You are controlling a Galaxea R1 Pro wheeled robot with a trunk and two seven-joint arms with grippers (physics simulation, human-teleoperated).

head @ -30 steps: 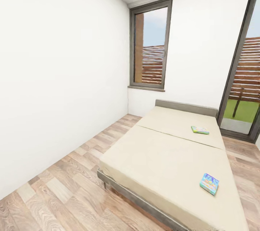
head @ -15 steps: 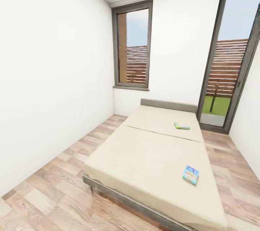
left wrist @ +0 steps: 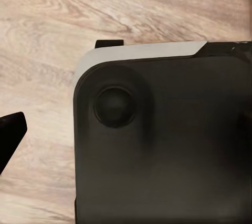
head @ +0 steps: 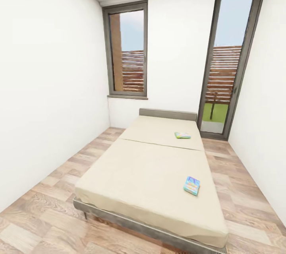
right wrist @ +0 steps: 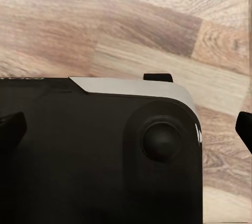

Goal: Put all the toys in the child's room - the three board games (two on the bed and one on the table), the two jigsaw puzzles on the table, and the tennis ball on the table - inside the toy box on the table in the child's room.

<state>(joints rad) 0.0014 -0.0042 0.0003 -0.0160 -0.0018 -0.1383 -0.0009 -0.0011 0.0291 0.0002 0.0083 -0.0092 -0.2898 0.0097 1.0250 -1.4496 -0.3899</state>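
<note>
Both grippers are hanging low beside the robot's dark base [left wrist: 168,145], each wrist camera looking down past that base at the wood-plank floor [right wrist: 131,19]; only dark finger tips [left wrist: 10,132] are poking in at the frame edges, so I cannot tell how wide either gripper is standing, and neither appears to be carrying anything. The head camera has been swinging over the last second: the whole room is sliding leftward in its view, and the bed [head: 139,170] is now sitting nearly centred, with the narrow window [head: 127,51] and the glass door [head: 224,59] both in frame. The things themselves are not shifting. Two board games are lying flat on the mattress, well apart: the nearer one [head: 192,185] close to the bed's right edge, the farther one [head: 182,135] up near the headboard. Judging from this, the robot is lining itself up on the bed and probably going for the nearer box first.
</note>
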